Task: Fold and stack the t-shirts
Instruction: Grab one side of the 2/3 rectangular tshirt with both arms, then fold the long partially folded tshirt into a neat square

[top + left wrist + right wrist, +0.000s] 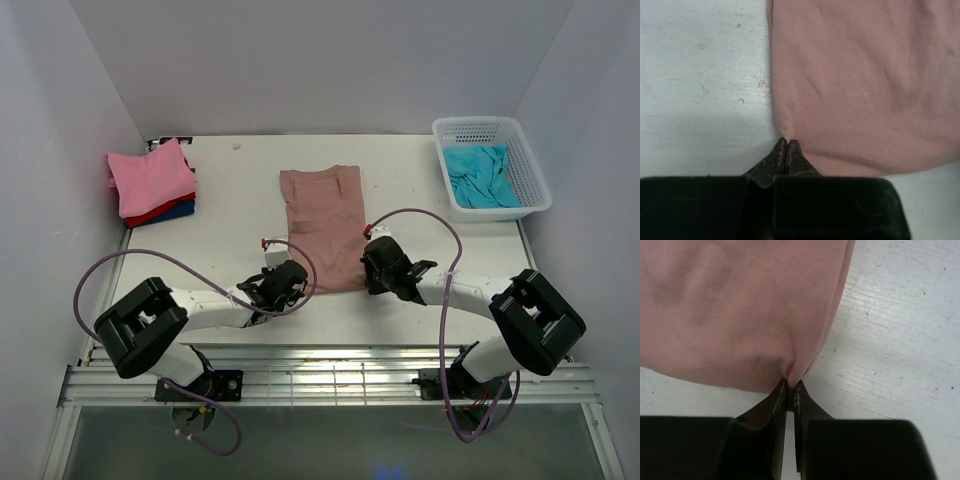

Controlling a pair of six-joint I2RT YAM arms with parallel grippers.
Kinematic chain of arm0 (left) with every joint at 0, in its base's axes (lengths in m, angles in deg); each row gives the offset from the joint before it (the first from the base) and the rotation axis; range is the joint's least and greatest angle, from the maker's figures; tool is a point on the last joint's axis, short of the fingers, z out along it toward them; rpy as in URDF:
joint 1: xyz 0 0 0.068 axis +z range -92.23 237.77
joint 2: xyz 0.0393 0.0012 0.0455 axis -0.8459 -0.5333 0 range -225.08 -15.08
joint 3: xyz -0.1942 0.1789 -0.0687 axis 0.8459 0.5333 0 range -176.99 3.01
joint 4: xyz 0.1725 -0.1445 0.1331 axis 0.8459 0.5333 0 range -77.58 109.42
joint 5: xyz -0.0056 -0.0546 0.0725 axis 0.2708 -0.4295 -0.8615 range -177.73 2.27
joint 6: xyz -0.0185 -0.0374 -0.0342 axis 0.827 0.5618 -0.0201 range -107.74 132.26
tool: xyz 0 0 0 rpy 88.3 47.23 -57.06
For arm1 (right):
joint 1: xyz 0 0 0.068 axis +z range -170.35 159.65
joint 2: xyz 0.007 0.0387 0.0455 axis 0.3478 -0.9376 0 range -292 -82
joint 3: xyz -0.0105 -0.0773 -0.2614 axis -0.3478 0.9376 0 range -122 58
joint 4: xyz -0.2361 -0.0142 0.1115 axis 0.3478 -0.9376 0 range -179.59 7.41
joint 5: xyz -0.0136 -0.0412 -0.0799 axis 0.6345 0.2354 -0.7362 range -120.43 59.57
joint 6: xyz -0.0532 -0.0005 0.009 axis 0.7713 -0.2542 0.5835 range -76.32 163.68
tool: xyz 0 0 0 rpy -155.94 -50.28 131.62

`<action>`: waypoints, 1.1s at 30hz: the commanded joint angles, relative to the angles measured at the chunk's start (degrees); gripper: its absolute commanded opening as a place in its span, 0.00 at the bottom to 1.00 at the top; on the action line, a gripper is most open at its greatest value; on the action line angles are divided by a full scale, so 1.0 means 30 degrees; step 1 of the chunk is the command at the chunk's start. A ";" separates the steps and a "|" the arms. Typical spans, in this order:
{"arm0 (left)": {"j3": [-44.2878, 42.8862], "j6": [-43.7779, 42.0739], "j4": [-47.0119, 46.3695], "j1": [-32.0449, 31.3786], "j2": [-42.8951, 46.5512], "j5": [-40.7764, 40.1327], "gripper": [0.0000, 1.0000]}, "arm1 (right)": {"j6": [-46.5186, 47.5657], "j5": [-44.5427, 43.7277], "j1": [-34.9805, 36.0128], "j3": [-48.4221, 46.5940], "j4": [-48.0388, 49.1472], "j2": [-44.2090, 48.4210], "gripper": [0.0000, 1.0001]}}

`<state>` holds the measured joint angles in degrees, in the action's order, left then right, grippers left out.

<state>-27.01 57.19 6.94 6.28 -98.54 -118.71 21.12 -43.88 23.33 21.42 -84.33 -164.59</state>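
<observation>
The dusty rose-brown t-shirt [324,222] lies folded lengthwise into a narrow strip mid-table. My left gripper [291,276] is shut on its near left corner; the left wrist view [786,142] shows the jaws pinched together at the cloth edge [860,85]. My right gripper [368,262] is shut on its near right corner, with a pinch of cloth between the tips in the right wrist view [791,383]; the cloth [740,310] bunches there. A stack of folded shirts sits at the far left, pink [150,175] on top, red [155,211] and dark blue [176,212] under it.
A white lattice basket [533,170] stands at the far right and holds a crumpled turquoise shirt [482,176]. Purple cables loop over both arms. White walls close in the table on three sides.
</observation>
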 commanded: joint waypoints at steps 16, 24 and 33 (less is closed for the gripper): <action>-0.2709 -0.2231 0.2911 0.1720 0.1600 -0.0455 0.00 | 0.1633 -0.2136 -0.0028 -0.5088 -0.2146 -0.0711 0.09; -0.3729 -0.3430 0.0714 0.4122 0.0400 0.0977 0.00 | 0.2951 -0.2167 -0.1141 -0.8341 -0.2175 -0.3286 0.09; -0.7421 -0.4837 -0.0195 0.5998 -0.1798 0.2532 0.00 | 0.4328 -0.0849 -0.2870 -1.3198 -0.2554 -0.6011 0.09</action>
<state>-44.89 45.39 9.04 22.61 -103.75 -113.18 31.13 -46.77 16.14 -11.63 -92.11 -181.03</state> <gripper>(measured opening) 0.019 0.098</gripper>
